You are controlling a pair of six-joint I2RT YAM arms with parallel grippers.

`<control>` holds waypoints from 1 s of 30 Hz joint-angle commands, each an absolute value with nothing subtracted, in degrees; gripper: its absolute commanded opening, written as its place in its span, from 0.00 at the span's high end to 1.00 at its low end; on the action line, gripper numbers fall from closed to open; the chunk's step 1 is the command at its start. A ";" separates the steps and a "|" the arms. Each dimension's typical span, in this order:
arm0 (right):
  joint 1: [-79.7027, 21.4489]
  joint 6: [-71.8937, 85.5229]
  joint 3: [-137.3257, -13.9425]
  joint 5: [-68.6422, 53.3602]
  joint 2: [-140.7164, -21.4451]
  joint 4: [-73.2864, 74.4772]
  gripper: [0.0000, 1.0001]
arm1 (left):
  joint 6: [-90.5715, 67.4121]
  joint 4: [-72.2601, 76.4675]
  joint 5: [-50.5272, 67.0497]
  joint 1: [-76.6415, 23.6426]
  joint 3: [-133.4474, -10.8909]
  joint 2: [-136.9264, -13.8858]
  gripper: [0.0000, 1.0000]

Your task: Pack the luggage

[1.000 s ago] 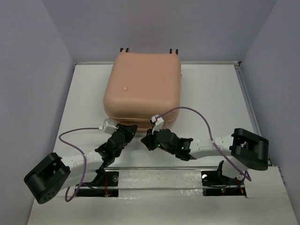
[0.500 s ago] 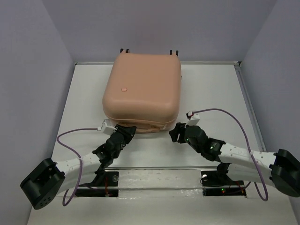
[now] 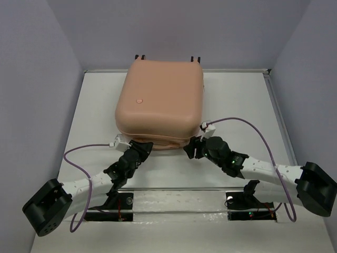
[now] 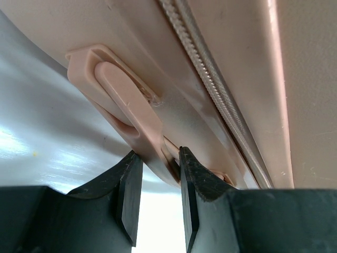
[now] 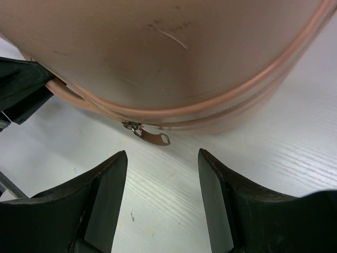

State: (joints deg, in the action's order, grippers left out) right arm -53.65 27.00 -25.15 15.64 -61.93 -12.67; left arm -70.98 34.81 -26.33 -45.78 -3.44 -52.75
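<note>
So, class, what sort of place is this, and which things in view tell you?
Likely a robot lab test cell: bare walls enclose a white table, with a pink suitcase and two bolted arms.

Closed luggage (image 3: 160, 100) on white table (image 3: 237, 100)

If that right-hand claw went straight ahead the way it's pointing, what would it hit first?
Probably the zipper pull dangling from the suitcase seam. It lies just ahead of the open right gripper, with the suitcase wall right behind it. Exact depth is hard to judge.
</note>
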 commanded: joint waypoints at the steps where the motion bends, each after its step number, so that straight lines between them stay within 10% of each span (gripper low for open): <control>1: -53.53 23.82 -27.95 14.41 -65.73 -21.88 0.38 | -64.77 42.98 -24.52 -47.29 -4.66 -51.33 0.94; 17: -53.53 28.65 -26.55 23.38 -71.90 -37.35 0.75 | -65.04 42.89 -25.22 -49.48 -4.75 -52.03 0.94; 24: -53.53 27.77 -27.60 21.62 -70.58 -35.16 0.57 | -65.04 42.98 -25.40 -49.75 -5.18 -53.35 0.94; 30: -53.53 27.42 -27.42 22.50 -69.08 -35.25 0.64 | -64.78 42.89 -25.49 -49.83 -5.36 -53.61 0.94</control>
